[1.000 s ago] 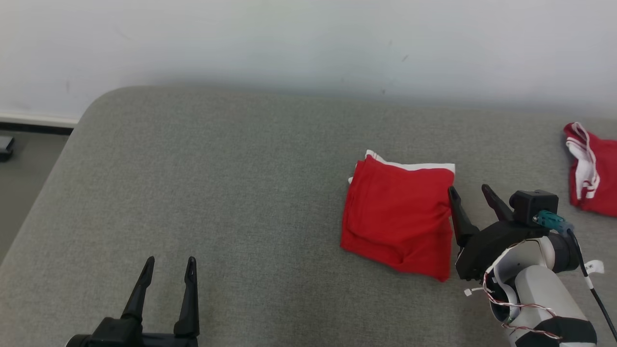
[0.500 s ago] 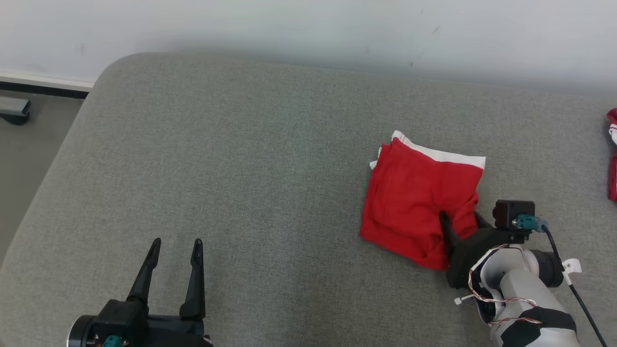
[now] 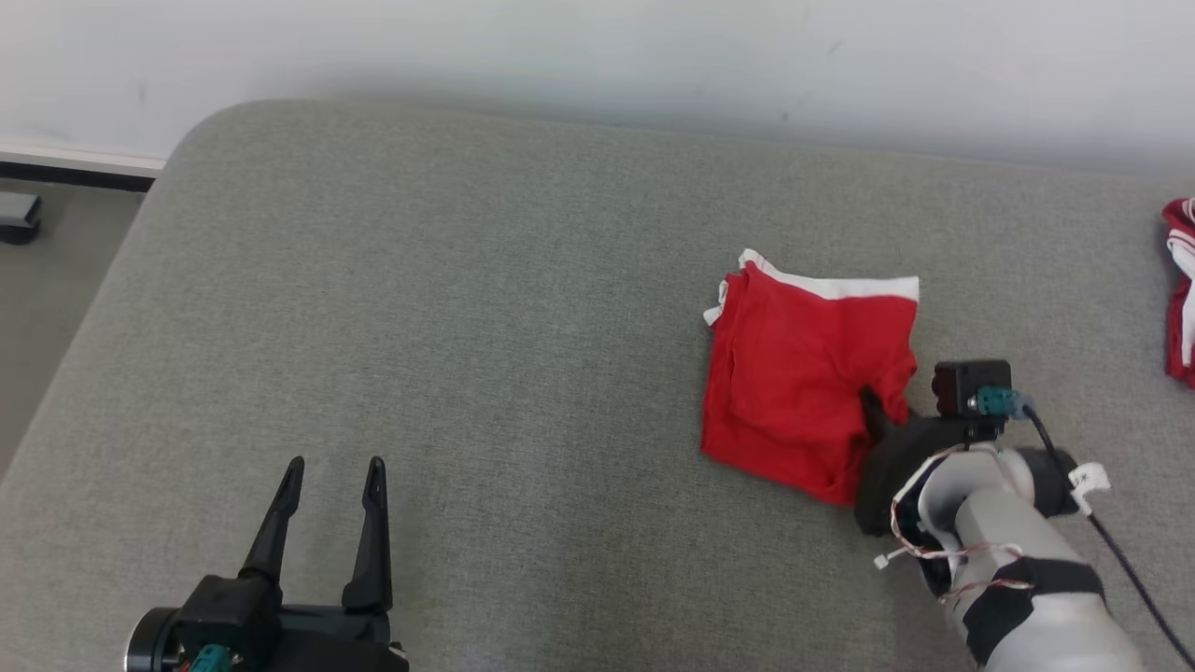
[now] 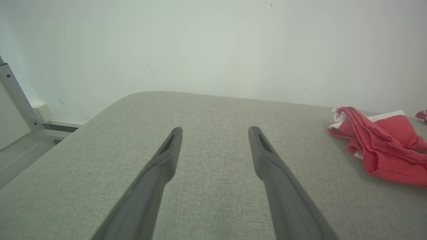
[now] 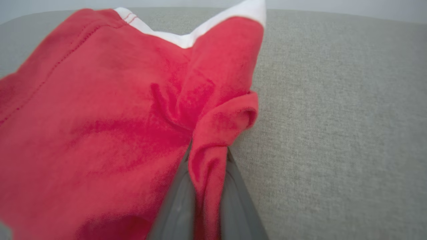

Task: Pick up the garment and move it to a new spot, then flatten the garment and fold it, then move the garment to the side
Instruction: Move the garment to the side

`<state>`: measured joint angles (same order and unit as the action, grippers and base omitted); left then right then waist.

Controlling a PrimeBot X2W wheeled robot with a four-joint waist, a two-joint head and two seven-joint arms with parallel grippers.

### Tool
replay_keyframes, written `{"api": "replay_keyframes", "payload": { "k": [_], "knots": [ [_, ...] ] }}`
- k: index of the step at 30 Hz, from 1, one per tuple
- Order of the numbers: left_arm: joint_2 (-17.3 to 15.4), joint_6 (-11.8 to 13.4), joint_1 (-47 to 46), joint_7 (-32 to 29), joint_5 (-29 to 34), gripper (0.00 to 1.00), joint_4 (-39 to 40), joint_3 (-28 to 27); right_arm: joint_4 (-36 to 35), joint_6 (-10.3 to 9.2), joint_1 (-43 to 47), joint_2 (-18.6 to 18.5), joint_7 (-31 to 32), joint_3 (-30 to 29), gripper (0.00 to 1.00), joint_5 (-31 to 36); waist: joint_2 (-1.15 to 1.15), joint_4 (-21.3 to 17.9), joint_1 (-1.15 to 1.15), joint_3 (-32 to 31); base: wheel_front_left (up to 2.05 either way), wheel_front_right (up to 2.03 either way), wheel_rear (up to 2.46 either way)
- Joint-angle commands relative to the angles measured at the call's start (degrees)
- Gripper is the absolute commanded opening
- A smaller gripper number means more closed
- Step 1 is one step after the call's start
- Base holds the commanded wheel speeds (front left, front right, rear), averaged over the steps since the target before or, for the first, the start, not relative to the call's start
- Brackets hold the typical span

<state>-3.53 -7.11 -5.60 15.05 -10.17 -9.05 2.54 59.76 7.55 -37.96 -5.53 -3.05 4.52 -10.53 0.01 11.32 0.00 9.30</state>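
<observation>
A grey cloth-covered worktop (image 3: 420, 327) meets a pale wall. The folded red garment (image 3: 794, 373) lies right of centre, its near right corner clamped in the right tool (image 3: 887, 411). The left tool (image 3: 327, 518), fingers apart, rests well away.

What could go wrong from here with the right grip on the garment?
1. The right gripper pinches only a bunched edge of the garment; lifting may peel the top layers and undo the fold.
2. The left gripper is open and far off, so nothing steadies the rest.
3. A second garment lies further right; dragging that way could run into it.
</observation>
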Motion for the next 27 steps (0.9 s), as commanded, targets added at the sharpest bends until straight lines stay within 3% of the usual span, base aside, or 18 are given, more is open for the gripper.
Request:
{"api": "replay_keyframes", "payload": {
  "k": [1, 14, 19, 20, 27],
  "knots": [
    [0.1, -0.2, -0.3, 0.2, 0.2, 1.00, 0.3, -0.1, 0.0, -0.15, -1.6, -1.4, -0.2, 1.5, 0.00, 0.5, -0.01, -0.8, 0.00, 0.8, 0.00, 0.00, 0.00],
    [-0.6, -0.3, -4.8, 0.2, 0.7, 1.00, 2.9, 1.1, -5.6, -0.15, -13.1, -11.9, 4.4, 16.1, 0.00, -4.0, -0.01, -7.0, 0.00, 10.1, 0.00, 0.00, 0.00],
    [-1.8, -0.3, -6.9, 0.2, 1.0, 1.00, 4.7, 1.3, -10.9, -0.15, -18.0, -18.5, 7.5, 21.4, 0.00, -8.3, -0.01, -10.8, 0.00, 15.0, 0.00, 0.00, 0.00],
    [-2.2, -0.3, -7.4, 0.2, 1.3, 1.00, 5.4, 1.6, -12.7, -0.15, -19.3, -21.2, 8.3, 22.5, 0.00, -9.8, -0.01, -12.3, 0.00, 16.6, 0.00, 0.00, 0.00],
    [-4.3, -0.3, -8.3, 0.2, 2.3, 1.00, 9.1, 1.4, -18.1, -0.15, -22.3, -29.5, 10.6, 23.7, 0.00, -14.4, -0.01, -17.2, 0.00, 20.6, 0.00, 0.00, 0.00]
  ]
}}
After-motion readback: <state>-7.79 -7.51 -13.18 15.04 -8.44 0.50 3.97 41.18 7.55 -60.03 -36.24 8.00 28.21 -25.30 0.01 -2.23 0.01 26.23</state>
